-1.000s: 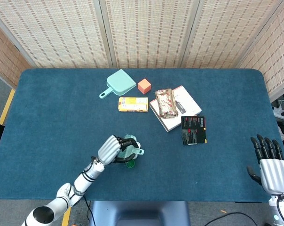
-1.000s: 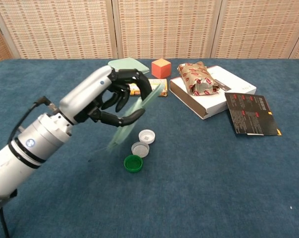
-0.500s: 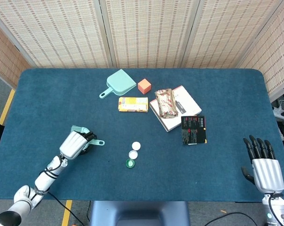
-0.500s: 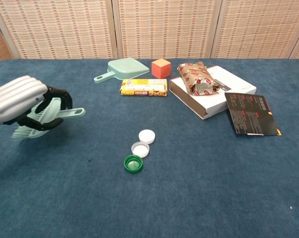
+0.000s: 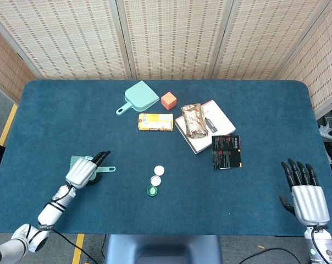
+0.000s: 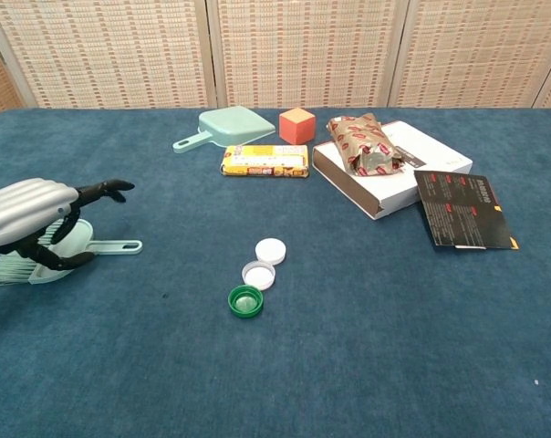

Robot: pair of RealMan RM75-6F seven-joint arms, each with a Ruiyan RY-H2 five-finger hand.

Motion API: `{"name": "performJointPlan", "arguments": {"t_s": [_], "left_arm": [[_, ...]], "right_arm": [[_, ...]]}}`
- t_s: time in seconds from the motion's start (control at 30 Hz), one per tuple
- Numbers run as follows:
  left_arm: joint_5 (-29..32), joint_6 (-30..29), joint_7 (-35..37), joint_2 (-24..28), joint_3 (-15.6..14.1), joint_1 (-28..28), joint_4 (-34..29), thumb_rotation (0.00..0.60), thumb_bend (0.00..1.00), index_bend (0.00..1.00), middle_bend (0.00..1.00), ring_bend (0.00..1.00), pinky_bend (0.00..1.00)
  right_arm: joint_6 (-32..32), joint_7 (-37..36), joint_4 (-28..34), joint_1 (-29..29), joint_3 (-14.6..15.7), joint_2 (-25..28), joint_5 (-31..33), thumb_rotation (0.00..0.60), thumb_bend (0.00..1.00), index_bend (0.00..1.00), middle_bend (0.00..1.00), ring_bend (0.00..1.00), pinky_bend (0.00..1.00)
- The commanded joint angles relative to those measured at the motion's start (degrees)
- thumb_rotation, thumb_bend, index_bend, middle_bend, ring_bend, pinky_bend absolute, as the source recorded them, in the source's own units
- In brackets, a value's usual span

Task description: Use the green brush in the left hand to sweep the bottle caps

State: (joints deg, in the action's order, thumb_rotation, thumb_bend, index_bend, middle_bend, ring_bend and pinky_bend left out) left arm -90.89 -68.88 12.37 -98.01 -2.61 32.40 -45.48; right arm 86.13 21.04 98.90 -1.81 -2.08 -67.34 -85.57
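My left hand [image 6: 29,214] sits low over the blue worktop [image 6: 367,347], its fingers open over the green brush [image 6: 70,248], which lies under the palm with its handle sticking out to the right and its bristles poking out on the other side. One finger stretches forward above the handle. In the head view I see the same hand [image 5: 82,171] covering most of the brush [image 5: 103,169].

The bottle caps [image 6: 259,275] lie well to the right of that hand: two white ones touching, and a green one [image 6: 245,300] just beside them on the near side. They show in the head view too [image 5: 155,181].

Far beyond the hand lie a green dustpan [image 6: 225,127] and an orange cube [image 6: 296,125].

My right hand [image 5: 306,195] hangs at the near right corner, fingers straight and spread, holding nothing.
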Motion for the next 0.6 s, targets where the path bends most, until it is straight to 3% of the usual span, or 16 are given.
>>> {"name": "performJointPlan", "arguments": {"t_s": [0.03, 0.13, 0.23, 0.27, 0.37, 0.6], "left_arm": [[-0.1, -2.0, -1.8, 5.8, 0.3, -1.0, -9.6, 0.600, 0.31, 0.00, 0.00, 0.60, 0.89], [-0.7, -5.6, -3.6, 10.5, 0.0, -3.0, -17.4, 0.600, 0.31, 0.00, 0.00, 0.39, 0.75], [-0.6, -11.6, -7.8, 16.6, -1.0, -7.6, -26.1, 0.600, 0.31, 0.00, 0.00, 0.09, 0.46], [-0.3, -13.5, -8.9, 18.5, -1.5, -9.4, -28.5, 0.600, 0.31, 0.00, 0.00, 0.05, 0.38], [0.5, -21.0, -7.7, 22.5, -2.6, -15.6, -32.0, 0.600, 0.32, 0.00, 0.00, 0.00, 0.15], [0.7, -22.7, -5.7, 27.6, -3.6, -19.6, -34.7, 0.600, 0.35, 0.00, 0.00, 0.00, 0.09]], "right_arm": [[0.2, 0.1, 0.1, 0.1, 0.2, 0.0, -0.3, 0.600, 0.22, 0.00, 0.00, 0.00, 0.00], [0.5, 0.0, 0.3, 0.3, 0.4, 0.2, -0.8, 0.600, 0.22, 0.00, 0.00, 0.00, 0.00], [0.7, -0.4, 0.5, 0.4, 0.3, 0.5, -0.7, 0.600, 0.22, 0.00, 0.00, 0.00, 0.00], [0.5, -0.6, 0.5, 0.3, 0.2, 0.6, -0.5, 0.600, 0.22, 0.00, 0.00, 0.00, 0.00], [-0.8, -1.4, 0.5, 0.0, -0.3, 1.1, 1.4, 0.600, 0.22, 0.00, 0.00, 0.00, 0.00], [-2.3, -1.8, 1.0, -0.5, 0.6, 1.3, 0.6, 0.600, 0.22, 0.00, 0.00, 0.00, 0.00]]}}
